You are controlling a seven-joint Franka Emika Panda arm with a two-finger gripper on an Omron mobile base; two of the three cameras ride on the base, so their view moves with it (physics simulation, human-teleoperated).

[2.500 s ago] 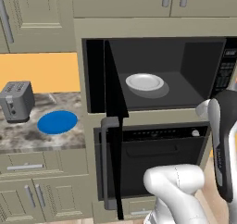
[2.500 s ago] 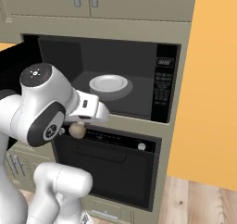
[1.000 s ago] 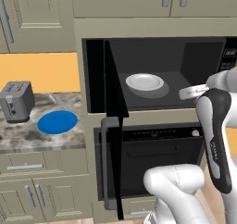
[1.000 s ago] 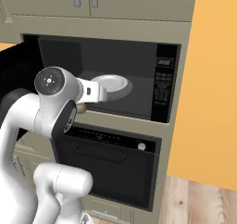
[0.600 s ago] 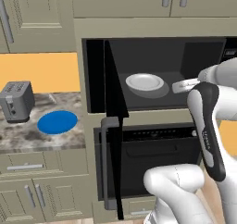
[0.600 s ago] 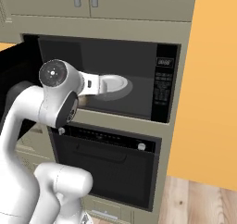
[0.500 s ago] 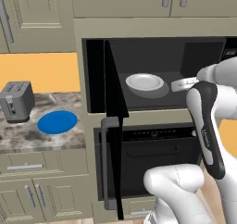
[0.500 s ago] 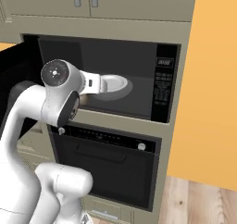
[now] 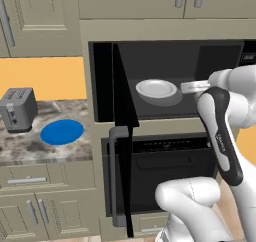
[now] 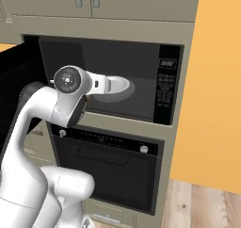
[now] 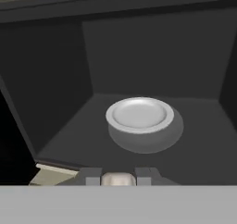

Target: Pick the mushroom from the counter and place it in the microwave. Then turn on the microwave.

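Nearest to us in the hand view, our gripper point(image 11: 118, 177) is closed narrowly on the mushroom point(image 11: 118, 179), whose tan cap sits between the two dark fingertips point(image 11: 92, 177) at the bottom of the picture. Just beyond it lies the dark floor of the microwave point(image 11: 60, 140), and further in rests a white round plate point(image 11: 140, 115), clear of the mushroom and a little ahead of it. In the left base view we see our arm reaching into the open cavity from the right, the hand level with the plate point(image 9: 156, 88) and just beside its right edge, while the microwave door point(image 9: 121, 91) stands swung out toward us, edge-on. The right base view shows the keypad point(image 10: 166, 88) at the right side of the microwave point(image 10: 141, 57), with the black oven point(image 10: 113, 170) directly below. Off to the left, on the counter point(image 9: 25, 143), a blue plate point(image 9: 62, 132) lies flat, and a grey toaster point(image 9: 18, 109) stands to the left of it against the orange wall.
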